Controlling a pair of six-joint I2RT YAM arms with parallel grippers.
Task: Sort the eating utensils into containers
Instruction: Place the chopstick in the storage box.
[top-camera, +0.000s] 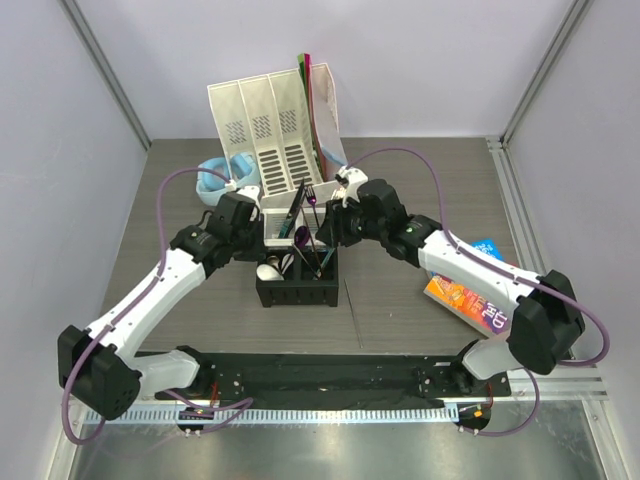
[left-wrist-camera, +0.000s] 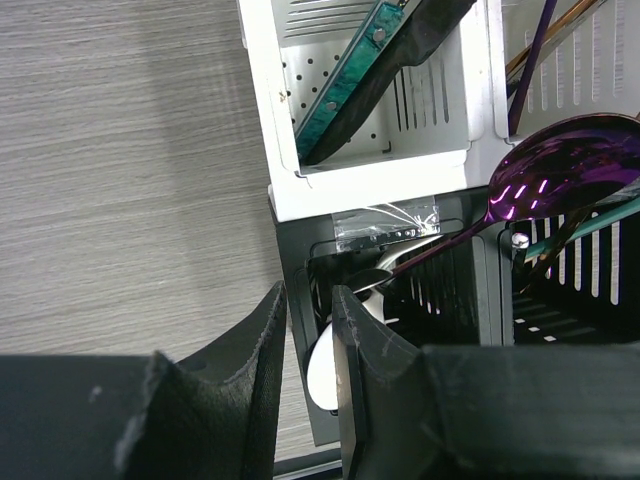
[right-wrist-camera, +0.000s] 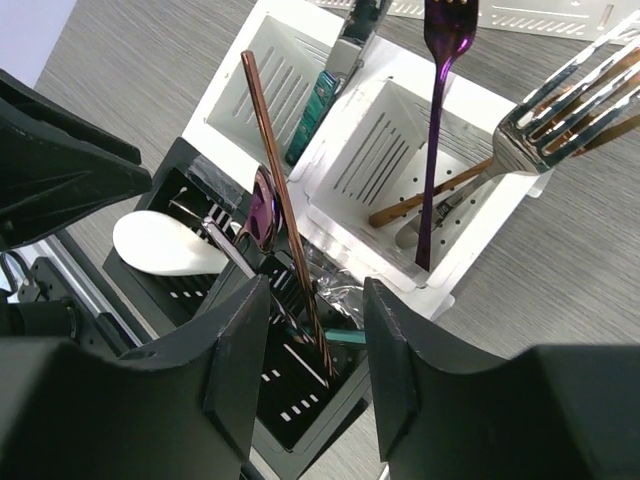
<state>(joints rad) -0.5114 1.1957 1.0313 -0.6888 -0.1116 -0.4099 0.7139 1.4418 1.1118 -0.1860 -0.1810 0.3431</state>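
The four-cell caddy (top-camera: 298, 292) stands mid-table. Its white cells hold a purple fork (right-wrist-camera: 437, 150), a metal fork (right-wrist-camera: 540, 130) and a teal-handled piece (right-wrist-camera: 322, 95). Its black cells hold a purple spoon (right-wrist-camera: 262, 205), a thin brown chopstick (right-wrist-camera: 280, 190) and a white ceramic spoon (right-wrist-camera: 160, 245), whose bowl pokes out on the left. My right gripper (right-wrist-camera: 315, 310) is open above the near black cell, with the chopstick between the jaws but untouched. My left gripper (left-wrist-camera: 308, 320) is narrowly open and empty above the black cell's outer wall, over the white spoon (left-wrist-camera: 322, 375).
A tall white slotted file organiser (top-camera: 262, 120) stands right behind the caddy. A light-blue basket stands at its left. A colourful book (top-camera: 478, 300) lies under my right arm at the right. Both wrists crowd the caddy from either side.
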